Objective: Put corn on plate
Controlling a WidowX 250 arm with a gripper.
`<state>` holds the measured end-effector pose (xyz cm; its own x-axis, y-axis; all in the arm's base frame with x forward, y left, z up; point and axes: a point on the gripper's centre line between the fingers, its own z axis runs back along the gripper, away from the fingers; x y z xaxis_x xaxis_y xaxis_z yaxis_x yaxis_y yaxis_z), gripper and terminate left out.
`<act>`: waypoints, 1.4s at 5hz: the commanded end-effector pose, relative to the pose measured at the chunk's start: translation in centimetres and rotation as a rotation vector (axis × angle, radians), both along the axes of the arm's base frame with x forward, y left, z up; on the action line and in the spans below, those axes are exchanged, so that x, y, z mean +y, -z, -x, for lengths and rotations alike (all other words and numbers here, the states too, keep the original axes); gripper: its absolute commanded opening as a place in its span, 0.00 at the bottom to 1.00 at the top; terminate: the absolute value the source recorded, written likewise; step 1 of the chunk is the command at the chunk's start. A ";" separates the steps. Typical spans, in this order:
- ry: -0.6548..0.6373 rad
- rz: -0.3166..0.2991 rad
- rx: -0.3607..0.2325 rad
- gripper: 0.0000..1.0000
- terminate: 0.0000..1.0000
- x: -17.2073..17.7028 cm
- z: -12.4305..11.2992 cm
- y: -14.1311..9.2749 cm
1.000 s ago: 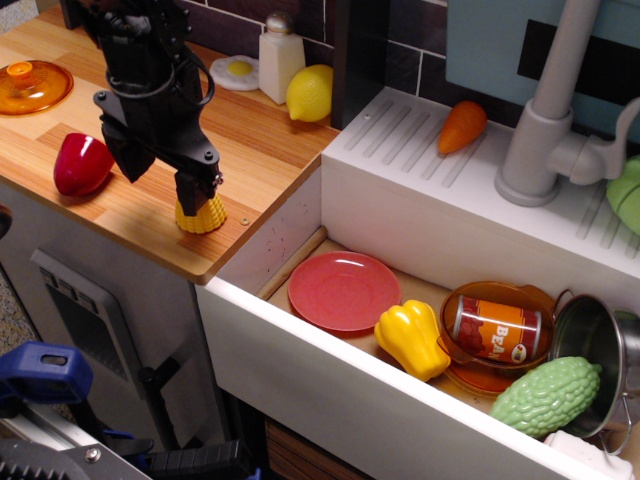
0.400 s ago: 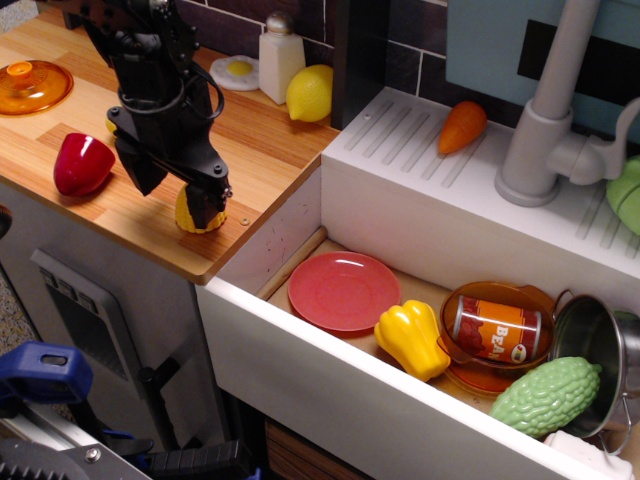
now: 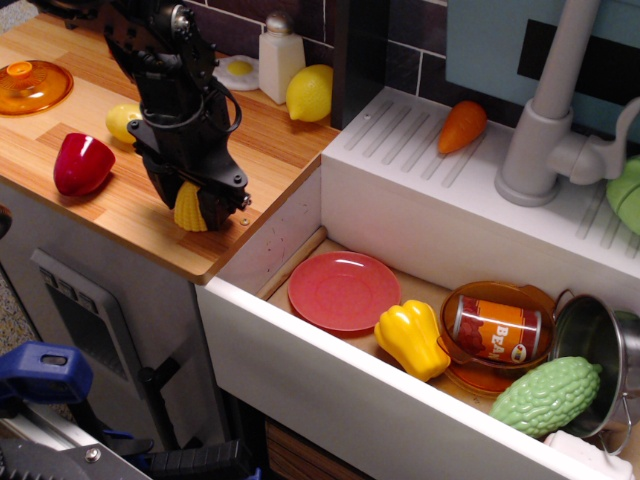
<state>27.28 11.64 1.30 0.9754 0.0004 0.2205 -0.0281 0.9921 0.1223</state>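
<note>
The corn (image 3: 187,208) is a small yellow bumpy dome on the wooden counter (image 3: 270,150), close to its front right edge. My black gripper (image 3: 198,205) has come down over the corn and its fingers close on its sides; only the corn's left part shows. The corn still looks level with the counter. The pinkish-red plate (image 3: 343,290) lies flat at the left end of the white sink basin (image 3: 300,370), below and to the right of the gripper, with nothing on it.
On the counter are a red pepper (image 3: 82,163), two lemons (image 3: 310,92) (image 3: 122,120), an orange lid (image 3: 32,85), a fried egg (image 3: 240,70) and a shaker (image 3: 280,55). The basin holds a yellow bell pepper (image 3: 412,338), a can (image 3: 495,328), a green gourd (image 3: 545,395) and a pot (image 3: 590,340). A carrot (image 3: 462,126) and a faucet (image 3: 550,110) are behind the basin.
The gripper has dropped lower and shifted slightly right, going from above the corn to closed around it. A lemon behind the arm has come into view.
</note>
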 end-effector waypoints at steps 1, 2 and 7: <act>0.019 -0.028 -0.069 0.00 0.00 -2.5 -2.4 -3.1; 0.009 -0.054 -0.131 0.00 0.00 -6.4 -3.8 -3.6; -0.014 0.089 -0.122 0.00 0.00 -10.3 -5.6 0.5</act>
